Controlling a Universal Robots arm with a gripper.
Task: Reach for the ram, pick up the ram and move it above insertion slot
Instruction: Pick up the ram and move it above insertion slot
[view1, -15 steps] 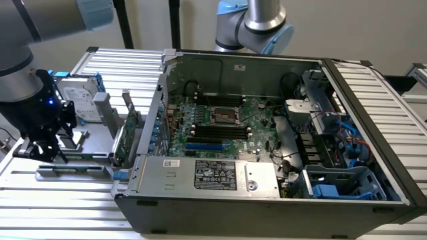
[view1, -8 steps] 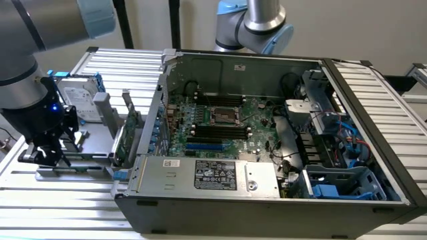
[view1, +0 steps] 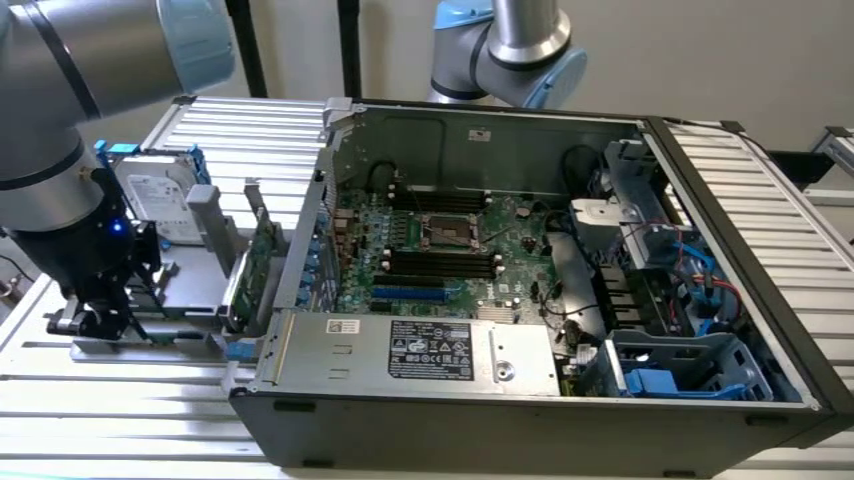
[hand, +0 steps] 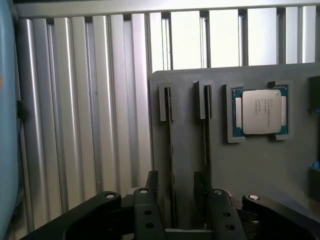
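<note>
- Fingers (hand: 148, 212) sit closest to the lens in the wrist view, spread wide with nothing clamped. They are open over a grey holder (hand: 250, 175) that rests on the slatted counter (hand: 75, 125).
- Between the fingers a thin dark edge stands in one of the holder's two narrow grooves. I take it for the ram (hand: 170, 150), seen edge-on and untouched.
- A second stick (hand: 206, 150) stands just beside it and passes behind one finger.
- Beyond that finger, apart from the grooves, a processor chip (hand: 258, 112) lies flat in its own recess.
- In the exterior view the arm (view1: 54, 150) hangs the fingers low over the same holder. Just past them stand a hard drive (view1: 160, 200) in a blue frame and a green expansion card (view1: 260, 265).
- Well apart from the fingers lies the open computer case (view1: 534, 400), with the black memory slots (view1: 441, 262) on its motherboard.
- Step in hand, by my reading: the reach — no grip made, nothing lifted.
- A grip from here would call for the fingers centred on the one edge, clear of its neighbour, pressing its flat faces squarely — so the stick leaves its groove upright.
</note>
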